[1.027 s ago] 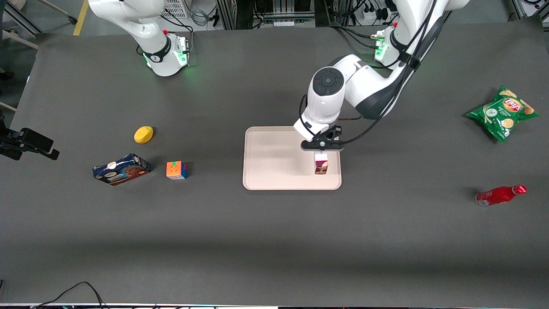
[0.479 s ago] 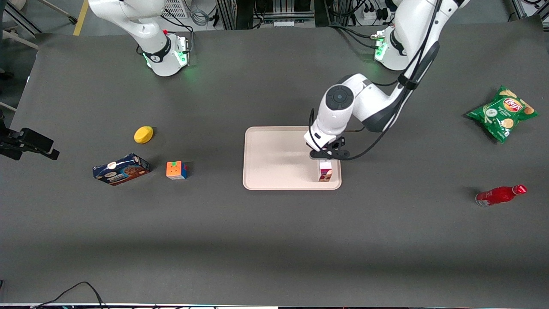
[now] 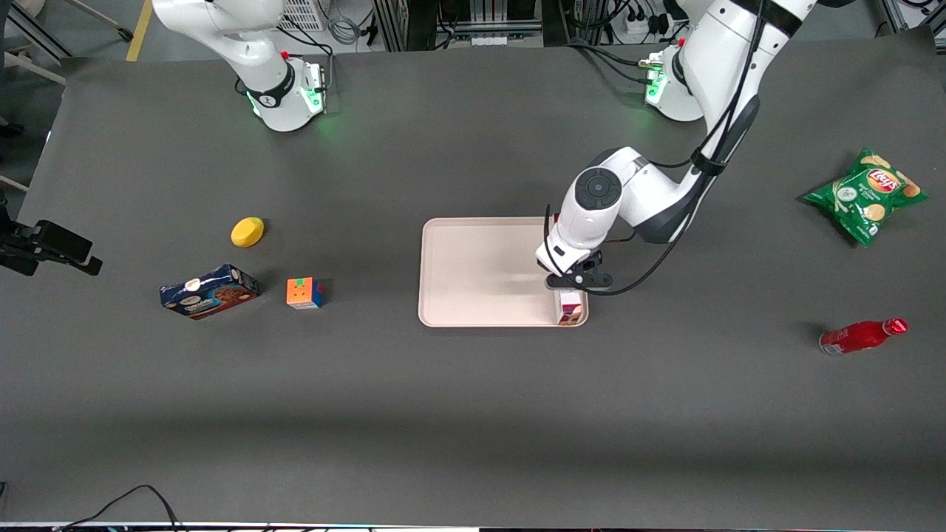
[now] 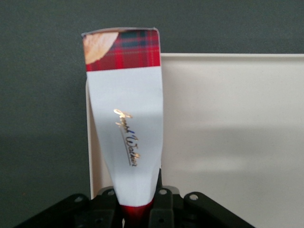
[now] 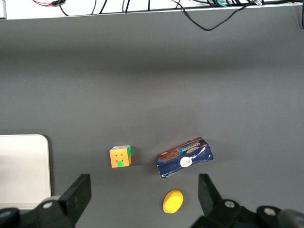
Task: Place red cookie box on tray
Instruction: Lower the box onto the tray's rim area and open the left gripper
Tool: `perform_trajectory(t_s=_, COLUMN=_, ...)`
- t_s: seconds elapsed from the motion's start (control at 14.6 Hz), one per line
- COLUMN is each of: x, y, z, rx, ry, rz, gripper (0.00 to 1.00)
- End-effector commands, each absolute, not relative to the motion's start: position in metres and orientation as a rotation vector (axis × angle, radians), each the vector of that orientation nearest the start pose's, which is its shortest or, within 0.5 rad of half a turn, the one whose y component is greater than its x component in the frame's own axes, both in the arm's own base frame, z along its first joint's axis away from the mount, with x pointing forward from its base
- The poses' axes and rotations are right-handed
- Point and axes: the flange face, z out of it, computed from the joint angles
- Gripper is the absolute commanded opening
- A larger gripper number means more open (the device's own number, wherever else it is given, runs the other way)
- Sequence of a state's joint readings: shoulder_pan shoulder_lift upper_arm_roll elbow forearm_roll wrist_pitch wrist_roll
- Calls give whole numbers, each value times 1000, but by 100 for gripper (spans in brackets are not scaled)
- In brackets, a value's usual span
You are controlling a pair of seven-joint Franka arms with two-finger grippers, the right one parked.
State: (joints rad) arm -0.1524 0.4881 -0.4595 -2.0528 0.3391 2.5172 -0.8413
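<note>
In the front view, the left arm's gripper (image 3: 570,284) hangs over the tray (image 3: 480,273), clamped on the red cookie box (image 3: 570,309), which points lengthwise toward the camera at the tray's corner nearest the camera on the working arm's side, close against the low rim; whether its underside already touches the tray floor cannot be told from here. Well off toward the parked arm's end of the surface lie a dark blue cookie box (image 3: 209,291), a puzzle cube (image 3: 304,292) and a yellow object (image 3: 247,231), while a green chip bag (image 3: 865,193) and a red bottle (image 3: 862,335) sit toward the working arm's end. The left wrist view shows the box's white side panel (image 4: 127,137) running away from the gripper, its plaid end over the tray's rim (image 4: 228,55) at that corner, with one long edge apparently just at or slightly past the rim. The right wrist view takes in only a corner of the tray (image 5: 23,168) and the bystander items. By this evidence the carry is done and the box is over its target; what remains is to set it down fully inside the rim, release and withdraw.
</note>
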Motion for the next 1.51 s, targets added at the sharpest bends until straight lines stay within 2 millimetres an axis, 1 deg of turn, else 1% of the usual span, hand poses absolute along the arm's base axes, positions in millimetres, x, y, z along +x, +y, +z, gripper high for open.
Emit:
perform_trajectory(t_s=0.0, x=492, y=-345, z=221, rx=-3189, ry=-31, rz=-88, gripper=0)
perform_trajectory(t_s=0.07, x=492, y=-344, z=221, rx=-3188, ry=-31, rz=-88, gripper=0)
perform_trajectory(t_s=0.14, x=492, y=-344, z=220, rx=-3188, ry=-33, rz=-86, gripper=37)
perform_trajectory(t_s=0.21, x=492, y=-345, z=221, rx=-3189, ry=-36, rz=-87, gripper=71)
perform_trajectory(t_s=0.27, x=492, y=-345, z=221, rx=-3189, ry=-50, rz=-87, gripper=92)
perform_trajectory(t_s=0.34, x=492, y=-345, z=221, rx=-3189, ry=-65, rz=-87, gripper=100)
perform_trajectory(t_s=0.48, x=493, y=-345, z=224, rx=-3181, ry=-81, rz=-85, gripper=100)
perform_trajectory(t_s=0.55, x=494, y=-346, z=230, rx=-3182, ry=-84, rz=-95, gripper=100)
perform_trajectory(t_s=0.68, x=502, y=-343, z=247, rx=-3184, ry=-102, rz=-132, gripper=100)
perform_trajectory(t_s=0.75, x=509, y=-342, z=260, rx=-3168, ry=-110, rz=-141, gripper=100)
perform_trajectory(t_s=0.89, x=528, y=-342, z=298, rx=-3124, ry=-135, rz=-150, gripper=100)
perform_trajectory(t_s=0.96, x=542, y=-340, z=335, rx=-3102, ry=-160, rz=-187, gripper=100)
perform_trajectory(t_s=1.03, x=547, y=-337, z=355, rx=-3095, ry=-158, rz=-216, gripper=100)
perform_trajectory(t_s=1.1, x=554, y=-330, z=375, rx=-3088, ry=-147, rz=-243, gripper=100)
perform_trajectory(t_s=1.3, x=571, y=-300, z=430, rx=-3058, ry=-135, rz=-262, gripper=100)
perform_trajectory(t_s=1.37, x=578, y=-284, z=449, rx=-3074, ry=-166, rz=-240, gripper=100)
perform_trajectory(t_s=1.44, x=583, y=-264, z=472, rx=-3093, ry=-171, rz=-226, gripper=100)
